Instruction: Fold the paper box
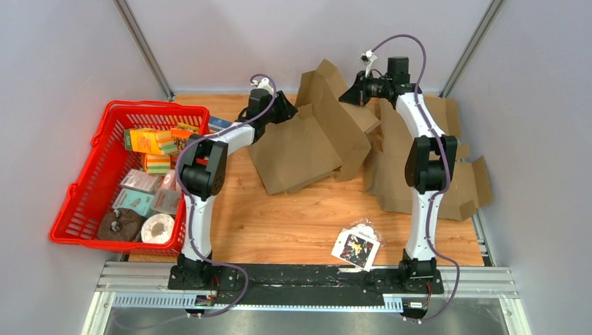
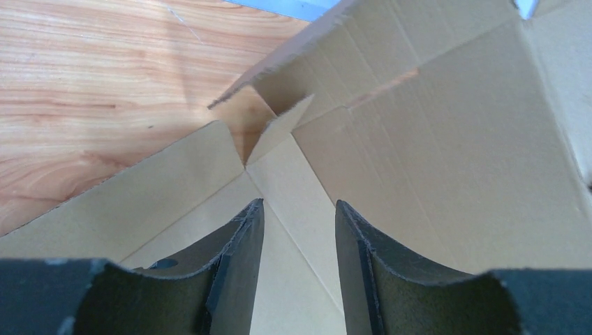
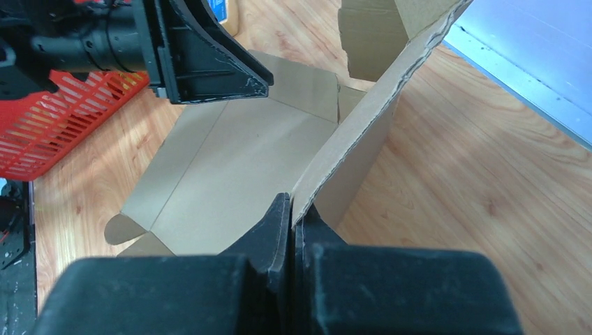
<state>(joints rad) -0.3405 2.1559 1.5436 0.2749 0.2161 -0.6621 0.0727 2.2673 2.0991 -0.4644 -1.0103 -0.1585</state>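
The paper box [image 1: 307, 150] is a brown cardboard blank, partly opened, lying at the back middle of the table with one flap standing up. My left gripper [image 1: 286, 108] hovers at its left upper corner. In the left wrist view the left gripper [image 2: 297, 204] is open, with the box's creased panel [image 2: 433, 160] showing between its fingers and nothing held. My right gripper [image 1: 347, 94] is at the raised flap. In the right wrist view the right gripper [image 3: 297, 206] is shut on the flap's torn edge [image 3: 363, 118], and the left arm's fingers [image 3: 202, 56] hang over the flat panel [image 3: 244, 153].
A red basket [image 1: 105, 118] with sponges, small boxes and tape rolls stands at the left. More flattened cardboard [image 1: 398, 181] is piled at the right behind the right arm. A white printed packet [image 1: 357, 246] lies near the front edge. Grey walls close in on the back and sides.
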